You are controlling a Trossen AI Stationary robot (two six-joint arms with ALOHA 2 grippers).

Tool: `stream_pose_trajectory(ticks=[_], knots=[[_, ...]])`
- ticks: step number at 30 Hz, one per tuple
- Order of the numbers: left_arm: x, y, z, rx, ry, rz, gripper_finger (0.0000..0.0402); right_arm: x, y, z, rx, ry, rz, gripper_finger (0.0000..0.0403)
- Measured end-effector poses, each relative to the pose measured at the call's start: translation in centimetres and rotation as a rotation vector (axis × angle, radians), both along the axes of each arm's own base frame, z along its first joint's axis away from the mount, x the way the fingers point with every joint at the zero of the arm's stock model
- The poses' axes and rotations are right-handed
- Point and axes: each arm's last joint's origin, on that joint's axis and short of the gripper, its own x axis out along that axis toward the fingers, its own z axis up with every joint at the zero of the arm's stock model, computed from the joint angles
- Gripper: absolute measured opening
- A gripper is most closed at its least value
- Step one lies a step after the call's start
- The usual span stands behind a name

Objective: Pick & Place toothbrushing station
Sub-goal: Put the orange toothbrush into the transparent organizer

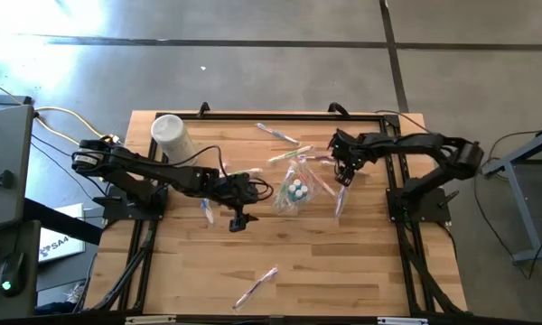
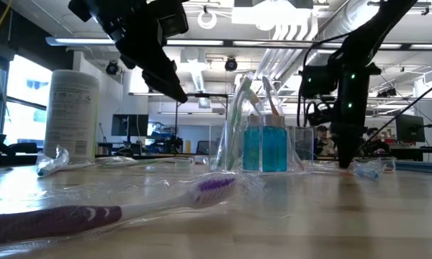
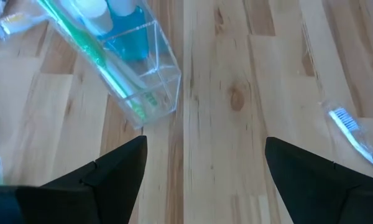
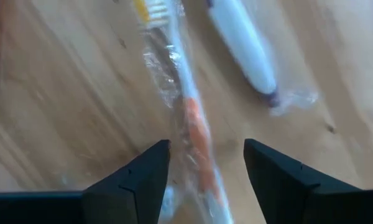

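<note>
On my left, the white tub (image 1: 172, 135) stands at the table's (image 1: 343, 271) far left corner, well clear of the work. My left gripper (image 1: 238, 219) hangs just left of centre with its fingers spread wide and nothing between them; through its wrist view I see bare wood in the gap.

Just right of it, at the table's middle, sits the toothbrushing station (image 1: 295, 192). It is a clear plastic box holding blue bottles (image 2: 265, 147) and a green toothbrush (image 3: 96, 53). I judge it light but top-loaded, stiff, thin-walled and slick, so a hard squeeze may crack it or make it slip. I would close across the two broad walls low down, below the bottles' shoulders, and keep it upright.

Further right, my right gripper (image 1: 344, 177) hovers low over a wrapped orange toothbrush (image 4: 189, 118), its fingers parted on either side of the wrapper and not pinching it. A white-handled brush (image 4: 244, 46) lies just beside that one. Other wrapped brushes lie scattered about.
</note>
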Motion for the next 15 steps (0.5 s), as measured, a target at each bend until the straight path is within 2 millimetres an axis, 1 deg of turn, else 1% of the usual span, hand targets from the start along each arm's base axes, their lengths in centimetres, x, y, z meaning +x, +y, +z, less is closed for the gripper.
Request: stream_pose_trajectory(ticks=[4, 6, 8, 11, 13, 15], knots=[[0.0, 0.0, 0.0, 0.000, 0.000, 0.000, 0.0320, 0.6, -0.3, -1.4, 0.025, 0.041, 0.025, 0.0202], [0.0, 0.0, 0.0, -0.009, 0.001, 0.004, 0.0320, 0.6, -0.4, -1.6, 0.026, 0.042, 0.026, 0.0200], [0.1, 0.0, -0.1, -0.020, 0.000, 0.013, 0.0320, 0.7, -0.4, -1.6, 0.025, 0.039, 0.021, 0.0188], [0.1, 0.0, -0.1, -0.024, -0.001, 0.013, 0.0320, 0.4, -0.1, -1.2, 0.025, 0.038, 0.012, 0.0149], [0.4, -0.1, -0.4, -0.023, 0.006, 0.013, 0.0320, 0.2, 0.0, -0.9, 0.026, 0.036, 0.010, 0.0109], [0.6, -0.1, -1.0, -0.020, 0.029, 0.013, 0.0320, 0.2, 0.2, -0.6, 0.030, 0.025, 0.018, 0.0059]])
